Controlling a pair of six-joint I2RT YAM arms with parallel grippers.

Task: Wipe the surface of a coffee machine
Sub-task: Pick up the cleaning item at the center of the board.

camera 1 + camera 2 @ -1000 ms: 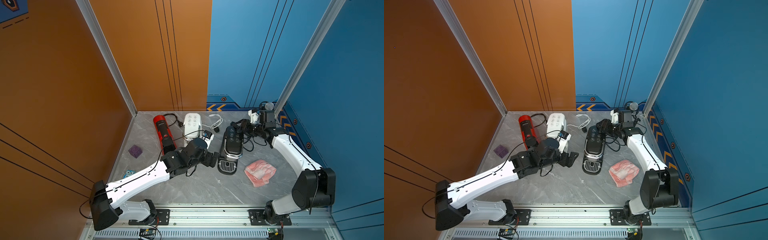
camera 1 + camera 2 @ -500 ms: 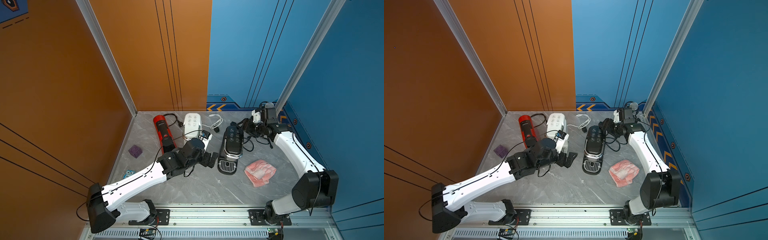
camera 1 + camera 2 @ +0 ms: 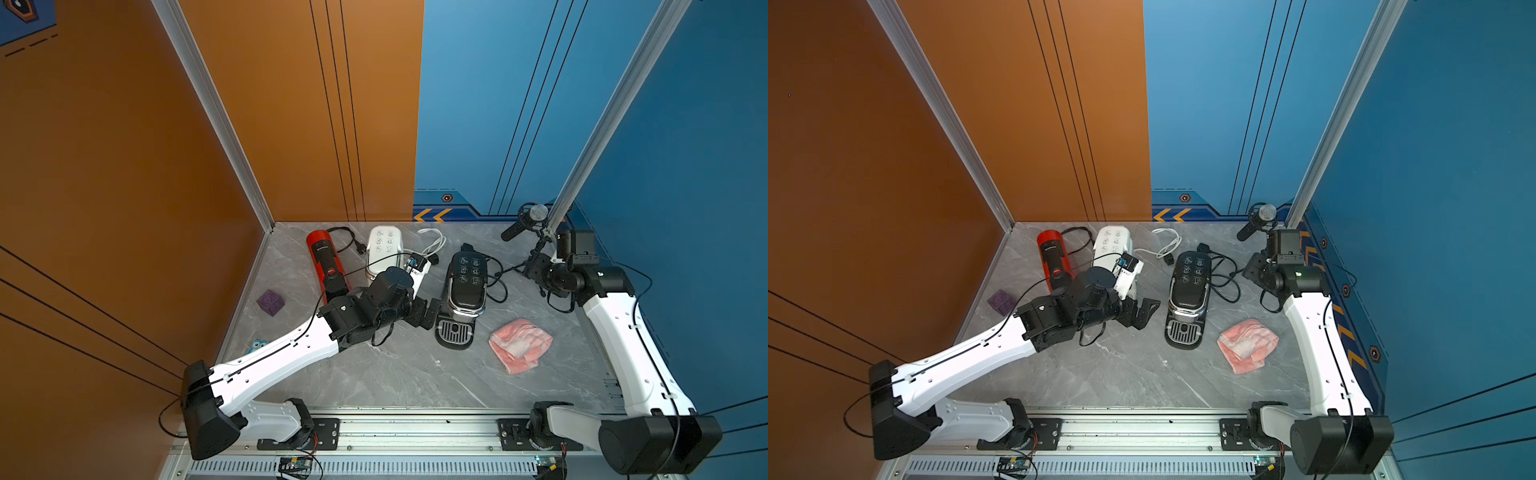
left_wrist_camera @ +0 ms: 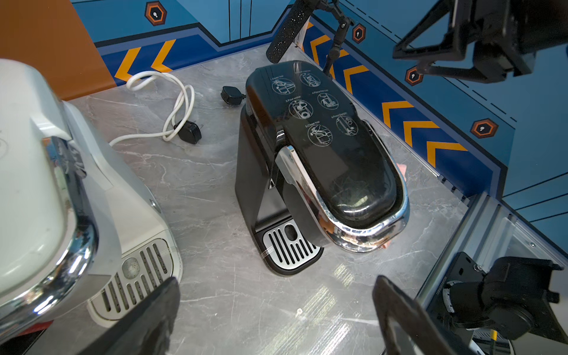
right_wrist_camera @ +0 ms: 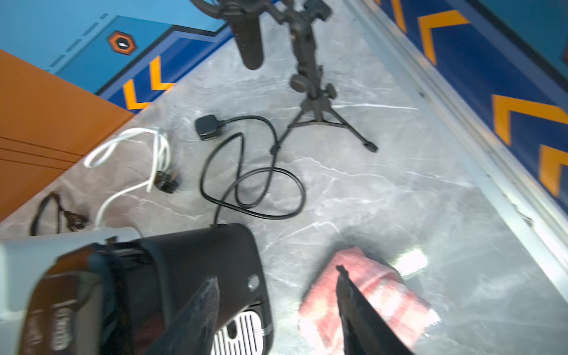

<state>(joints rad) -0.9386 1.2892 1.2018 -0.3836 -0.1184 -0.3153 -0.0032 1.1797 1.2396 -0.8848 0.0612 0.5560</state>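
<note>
Pink cloth (image 3: 520,345) beside coffee machine (image 3: 467,282) | left tool (image 4: 276,285) spread | right tool (image 5: 276,275) spread, empty

Bare tabletop (image 3: 395,374) in front of black coffee machine (image 3: 467,286) — cord loops (image 5: 303,196) behind.

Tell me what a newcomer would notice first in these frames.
The glossy black coffee machine with chrome trim stands mid-table, with the left gripper open and empty close beside it. A crumpled pink cloth lies untouched on the grey marble table on the machine's other side. The right gripper hangs open farther back, near a black microphone on a tripod.
</note>
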